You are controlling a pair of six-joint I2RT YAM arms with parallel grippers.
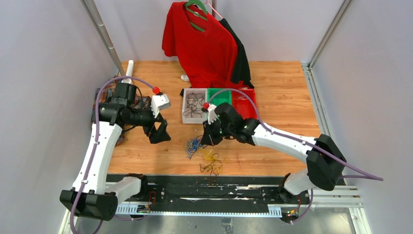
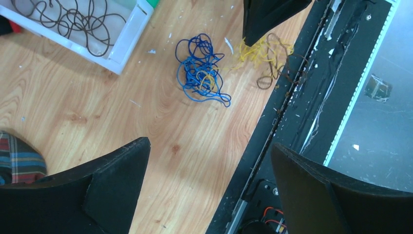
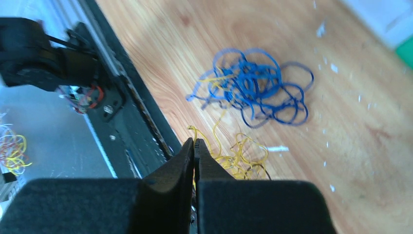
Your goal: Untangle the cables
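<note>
Light wood tabletop (image 1: pixel 282 97), grey walls around. Landmark: the tangle of thin blue cables (image 2: pixel 199 73). Nearer than it, at the table edge, sits a clump of thin yellow cables (image 2: pixel 253 48) with dark brown wire loops (image 2: pixel 268 78) knotted in. Our right gripper (image 3: pixel 195 142) is clamped together over the yellow clump; we can't tell if a strand is pinched. Left of the blue tangle, the left gripper (image 2: pixel 209 146) hangs spread wide, empty. Beyond it, a white plastic tray (image 2: pixel 129 41) holds more dark cables (image 1: pixel 194 105). We judge it mid-separation: a yellow strand threads the blue. Next: draw yellow out slowly. Count: two loose clumps, one trayed.
</note>
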